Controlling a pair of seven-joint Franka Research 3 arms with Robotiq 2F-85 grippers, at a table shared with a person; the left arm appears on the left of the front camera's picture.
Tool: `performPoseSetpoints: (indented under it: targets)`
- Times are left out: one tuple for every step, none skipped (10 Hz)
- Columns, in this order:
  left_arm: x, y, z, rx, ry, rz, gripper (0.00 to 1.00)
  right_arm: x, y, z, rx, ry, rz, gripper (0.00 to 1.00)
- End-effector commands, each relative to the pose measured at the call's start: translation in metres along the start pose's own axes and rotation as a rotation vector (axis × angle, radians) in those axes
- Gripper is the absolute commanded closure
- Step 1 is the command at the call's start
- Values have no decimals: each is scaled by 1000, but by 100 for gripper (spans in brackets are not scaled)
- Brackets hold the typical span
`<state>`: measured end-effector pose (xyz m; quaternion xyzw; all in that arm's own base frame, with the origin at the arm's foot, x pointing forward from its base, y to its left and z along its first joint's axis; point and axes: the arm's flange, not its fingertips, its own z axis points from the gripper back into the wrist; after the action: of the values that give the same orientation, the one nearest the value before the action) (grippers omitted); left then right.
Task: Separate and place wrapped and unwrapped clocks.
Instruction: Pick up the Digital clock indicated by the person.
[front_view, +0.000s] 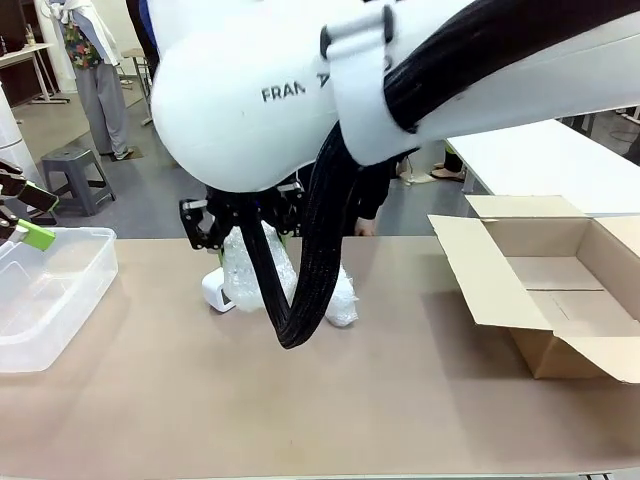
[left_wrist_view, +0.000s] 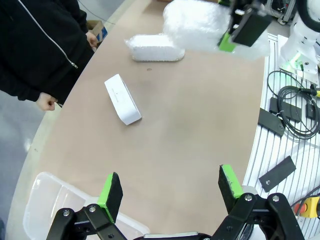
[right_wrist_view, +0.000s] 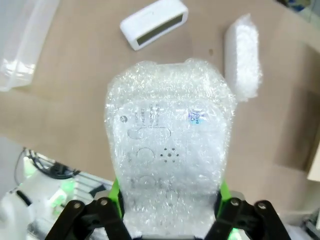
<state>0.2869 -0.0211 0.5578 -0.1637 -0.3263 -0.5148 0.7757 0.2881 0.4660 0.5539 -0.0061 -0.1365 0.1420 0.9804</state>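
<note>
- Now right gripper clamped on wrapped clock; likely carry level toward cardboard box.
- Left gripper jaws apart, far from cardboard box; leave parked.

Bare clock partly behind wrapped bundle

A bubble-wrapped bundle and a second bundle are crinkly, translucent white plastic wrap, glinting; the bare clock is smooth matt white plastic with a dark smooth screen. The worktop is smooth, matt tan. The tub is clear glossy plastic, the box plain matt brown cardboard, and the left end effector matt black with bright green pads.
</note>
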Motion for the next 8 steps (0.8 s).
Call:
performPoseSetpoints:
  targets:
    - [-2,2,0,-14,-12,-10,0,3,-3,0,-8,-4,-28,57]
    - [-2,2,0,-14,-12,-10,0,12,-6,-4,-16,-15,-76,57]
    - [-2,2,0,-14,-12,-10,0,30,-12,-20,-22,8,-108,57]
    - [-2,2,0,-14,-12,-10,0,1,-3,5,-5,-11,-20,57]
    - [-2,2,0,-14,-12,-10,0,1,-3,5,-5,-11,-20,57]
    - [-2,2,0,-14,-12,-10,0,1,-3,5,-5,-11,-20,57]
    - [-2,2,0,-14,-12,-10,0,1,-3,5,-5,-11,-20,57]
    - [-2,2,0,-14,-12,-10,0,1,-3,5,-5,-11,-20,57]
